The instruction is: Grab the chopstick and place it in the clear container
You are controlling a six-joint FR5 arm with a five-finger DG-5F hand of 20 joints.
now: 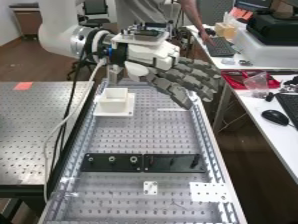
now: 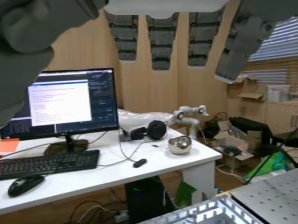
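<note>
- We're at the pre-grab step, we reckon: the hand (image 1: 192, 75) is up over the bench (image 1: 120, 137), fingers apart and pretty straight, gripping nothing.
- The chopstick (image 1: 173, 109) looks to be that thin white strip lying on the bench, apart from the whitish box (image 1: 113, 100).
- Next we'd need to go down and pinch it – flat, so fiddly.
- No label we can make out on either.

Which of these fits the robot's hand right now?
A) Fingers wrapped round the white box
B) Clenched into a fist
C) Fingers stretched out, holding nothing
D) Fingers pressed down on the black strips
C: the fingers of the hand reach out straight, with nothing in their grasp.
</note>
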